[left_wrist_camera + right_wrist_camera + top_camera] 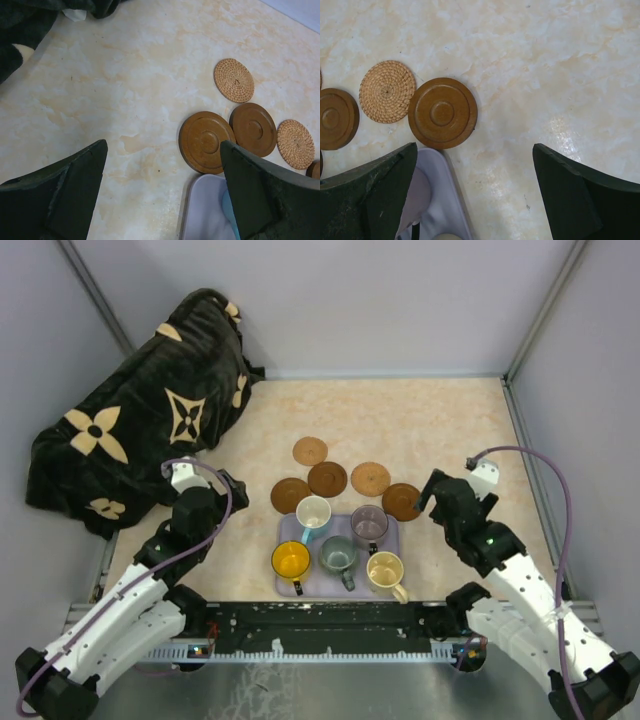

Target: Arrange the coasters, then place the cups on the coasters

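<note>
The left arm (pixel 120 605) and right arm (pixel 530 590) both angle forward and inward. The left gripper (pixel 162 145) and right gripper (pixel 475 146) stand spread wide, holding nothing.

- left arm (pixel 110 615): rounded white links dotted with rows of small dark holes; black joint housings between them; black block base at seven o'clock in the overhead view
- right arm (pixel 530 592): the same white perforated links and black joints; black base at five o'clock
- left cable (pixel 230 505): thin, lavender, looped; right cable (pixel 566 530): matching lavender
- left gripper (pixel 164 145): two matte, near-black, wedge-shaped fingers (pixel 65 195); edges slightly rough
- right gripper (pixel 475 145): the same dark wedge fingers (pixel 585 195)
</note>
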You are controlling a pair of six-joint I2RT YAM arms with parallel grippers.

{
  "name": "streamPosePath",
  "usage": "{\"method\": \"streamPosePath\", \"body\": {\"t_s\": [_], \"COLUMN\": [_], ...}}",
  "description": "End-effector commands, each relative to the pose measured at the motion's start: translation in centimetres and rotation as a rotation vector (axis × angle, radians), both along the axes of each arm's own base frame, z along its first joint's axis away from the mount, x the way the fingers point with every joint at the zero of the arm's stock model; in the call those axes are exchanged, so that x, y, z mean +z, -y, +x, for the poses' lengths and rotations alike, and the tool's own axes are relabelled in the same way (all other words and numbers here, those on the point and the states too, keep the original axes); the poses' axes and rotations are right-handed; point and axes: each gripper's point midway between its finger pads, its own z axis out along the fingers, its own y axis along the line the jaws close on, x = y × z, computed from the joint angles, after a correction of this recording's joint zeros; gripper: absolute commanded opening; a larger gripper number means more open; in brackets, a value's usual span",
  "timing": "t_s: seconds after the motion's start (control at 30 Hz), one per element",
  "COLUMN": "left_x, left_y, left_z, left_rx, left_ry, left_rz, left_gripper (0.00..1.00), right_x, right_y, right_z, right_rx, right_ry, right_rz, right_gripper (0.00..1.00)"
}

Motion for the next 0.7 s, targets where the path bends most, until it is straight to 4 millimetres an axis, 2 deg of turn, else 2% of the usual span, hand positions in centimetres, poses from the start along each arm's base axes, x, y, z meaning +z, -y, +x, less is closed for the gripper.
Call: {"method": "streamPosePath", "body": {"t_s": [0.0,0.43,0.67], "left_x": [0.33,0.26,-0.14], "left_y": [0.34,0.09,0.29], "left_z": [0.21,0.29,0.51], "left_rx": [-0.011,0.006,-0.003], "left_ry": [0.019,0.021,0.025], "left_rz": [-0.009,-0.007,-0.002], "left_gripper": [1.00,1.00,1.00], "right_x": [2.53,2.53,3.31], "right_y": [0.18,0.10,-0.31], "right_z": [0.76,0.77,1.06], "right_rx": [-0.035,-0.033,-0.003], "right_ry": [0.085,0.088,0.127], "right_rz": [0.029,0.034,0.047], "right_gripper": [0.99,0.99,0.99]}}
